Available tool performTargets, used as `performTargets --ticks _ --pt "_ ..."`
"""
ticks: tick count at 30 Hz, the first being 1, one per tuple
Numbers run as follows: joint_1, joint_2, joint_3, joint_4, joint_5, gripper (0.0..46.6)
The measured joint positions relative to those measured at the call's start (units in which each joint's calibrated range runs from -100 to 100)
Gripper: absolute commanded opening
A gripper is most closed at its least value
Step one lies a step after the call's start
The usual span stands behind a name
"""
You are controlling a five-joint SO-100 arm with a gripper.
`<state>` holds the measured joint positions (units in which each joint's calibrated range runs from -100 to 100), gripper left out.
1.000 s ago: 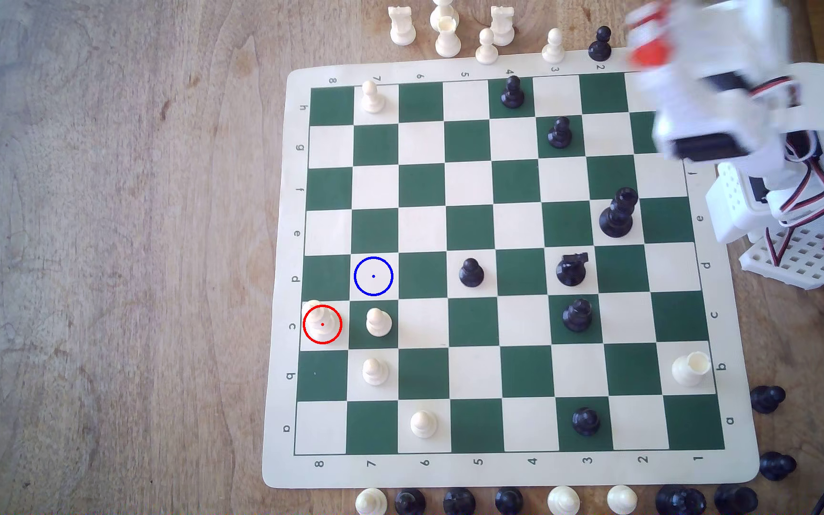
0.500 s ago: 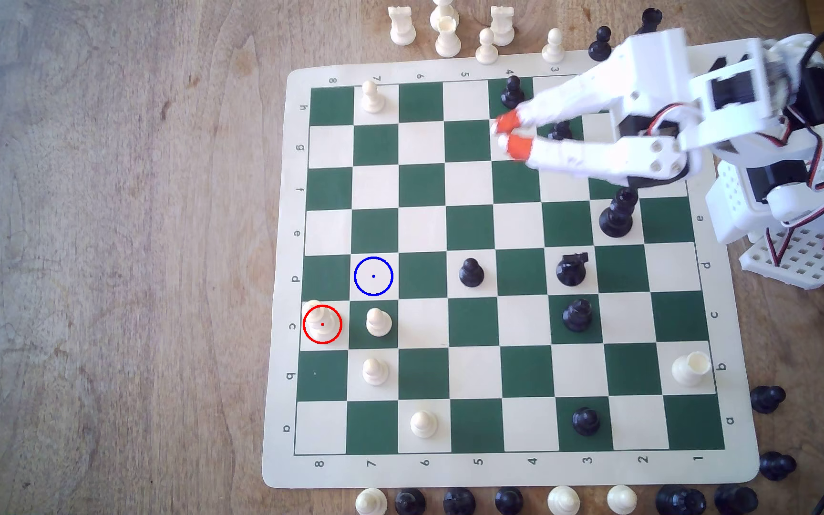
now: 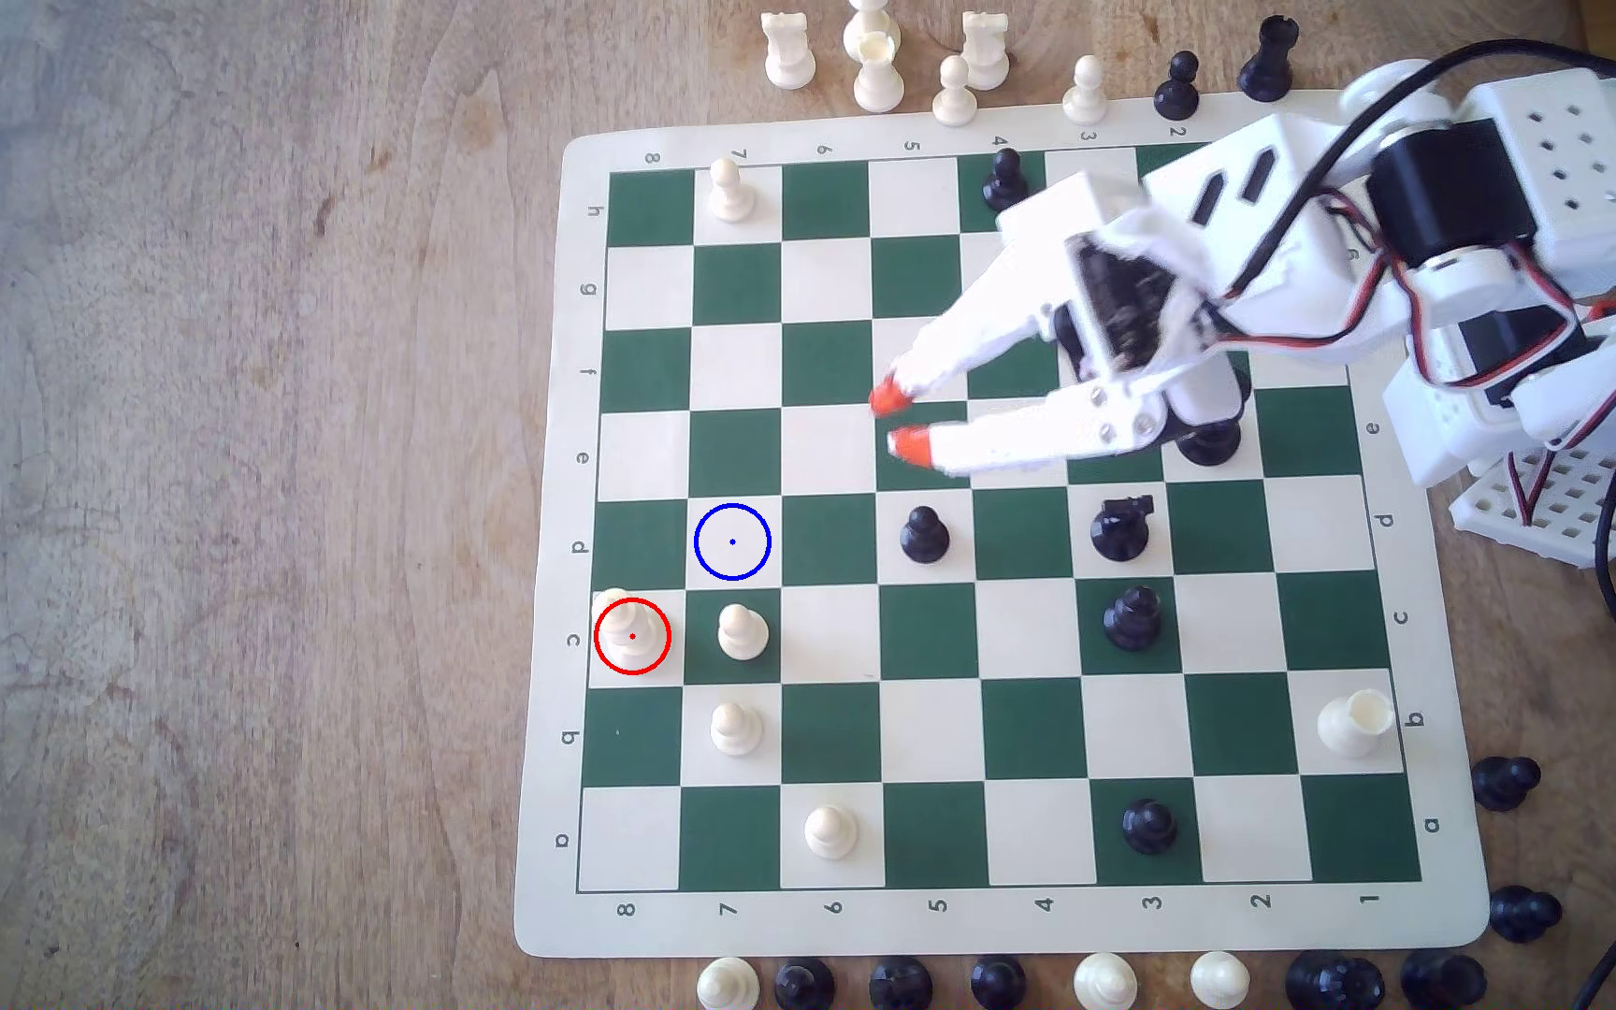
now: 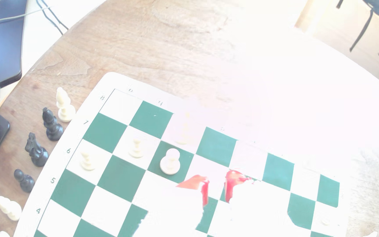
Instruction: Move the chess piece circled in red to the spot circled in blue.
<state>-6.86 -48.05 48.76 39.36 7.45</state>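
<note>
The chess piece circled in red is a cream chessman standing on the cream square at the board's edge on the exterior view's left. In the wrist view it is washed out by glare. The spot circled in blue is a bare cream square one row up and one column right of that piece in the exterior view. My gripper, with orange fingertips, hovers over the middle of the board, well to the right of both and above them in the picture. It is narrowly open and holds nothing. The wrist view shows board between its red tips.
A cream pawn stands right beside the circled piece, and others stand below. Black pieces and a black knight sit below my gripper. Spare pieces line the mat's top and bottom edges. The arm's base is at the right.
The arm has swung from the board's upper right corner down and left, carrying the gripper toward the board's middle. No chess piece has moved.
</note>
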Motion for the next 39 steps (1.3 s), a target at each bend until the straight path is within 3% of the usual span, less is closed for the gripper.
performTargets --ticks 2,5,12,19,30,39 --pt "-0.59 2.85 -3.07 1.91 -1.12 5.3" --pt "-1.92 7.88 -9.40 2.95 -5.08 8.6" --pt "-2.65 20.28 -22.86 4.06 -8.45 13.1" --pt "-1.11 30.25 -29.01 4.86 -9.82 13.9" --pt "-1.18 53.20 -52.15 9.72 -10.84 15.7" --pt "0.74 59.15 -54.86 9.72 -10.65 16.5"
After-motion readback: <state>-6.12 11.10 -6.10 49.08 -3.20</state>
